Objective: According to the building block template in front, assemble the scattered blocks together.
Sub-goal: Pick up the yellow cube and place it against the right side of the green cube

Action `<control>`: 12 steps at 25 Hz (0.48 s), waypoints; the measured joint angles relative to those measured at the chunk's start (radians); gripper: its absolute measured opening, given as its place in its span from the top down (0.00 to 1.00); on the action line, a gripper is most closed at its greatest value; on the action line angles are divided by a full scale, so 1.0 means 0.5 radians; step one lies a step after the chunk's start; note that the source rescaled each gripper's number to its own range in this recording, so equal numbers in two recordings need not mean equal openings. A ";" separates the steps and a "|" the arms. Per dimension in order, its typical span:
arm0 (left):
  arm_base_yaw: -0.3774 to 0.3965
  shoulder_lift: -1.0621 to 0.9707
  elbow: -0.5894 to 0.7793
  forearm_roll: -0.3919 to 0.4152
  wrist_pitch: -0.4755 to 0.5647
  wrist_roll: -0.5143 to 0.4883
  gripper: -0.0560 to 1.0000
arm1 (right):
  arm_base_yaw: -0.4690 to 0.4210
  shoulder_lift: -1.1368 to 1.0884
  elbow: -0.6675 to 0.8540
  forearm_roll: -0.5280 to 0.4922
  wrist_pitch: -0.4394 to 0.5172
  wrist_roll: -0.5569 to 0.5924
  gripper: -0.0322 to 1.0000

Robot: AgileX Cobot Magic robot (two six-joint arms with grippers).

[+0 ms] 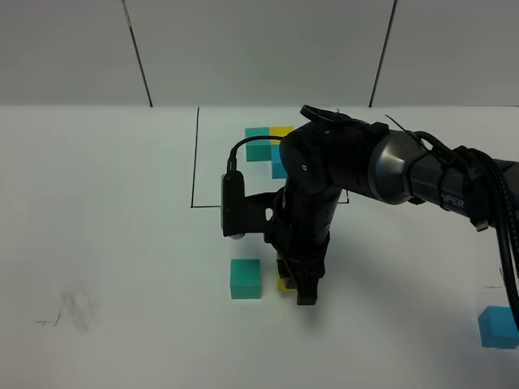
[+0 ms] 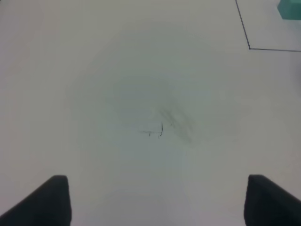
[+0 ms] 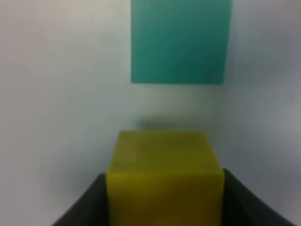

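Status at right gripper [image 1: 305, 293]: clamping the yellow cube [image 3: 164, 169] between both fingers [image 3: 87, 207], pinching two opposite faces. Holding it low over the table [image 1: 122, 243], just right of the teal cube [image 1: 245, 278], keeping a narrow gap between the two. Not showing clearly whether resting on the surface or hanging just above it.

Lying well apart at the near right edge: the sky-blue cube [image 1: 496, 327].

Sitting at the far middle, partly hiding behind the right arm [image 1: 381, 166]: the building block template [image 1: 263, 142], with teal and yellow joined side by side and blue nearer, inside the thin black frame [image 1: 195, 154].

Status at left gripper [image 2: 157, 202]: hanging above a faint pencil smudge [image 2: 160, 129] at the near left, fingers spreading wide apart.
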 joint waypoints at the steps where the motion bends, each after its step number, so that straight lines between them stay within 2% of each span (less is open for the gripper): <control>1: 0.000 0.000 0.000 0.000 0.000 0.000 0.35 | 0.002 0.000 0.000 0.000 -0.033 0.000 0.77; 5: 0.000 0.000 0.000 0.000 0.000 0.000 0.35 | 0.020 0.005 -0.001 0.004 -0.110 0.000 0.77; 12: 0.000 0.000 0.000 0.000 0.000 0.000 0.35 | 0.023 0.087 -0.026 0.058 -0.107 0.000 0.77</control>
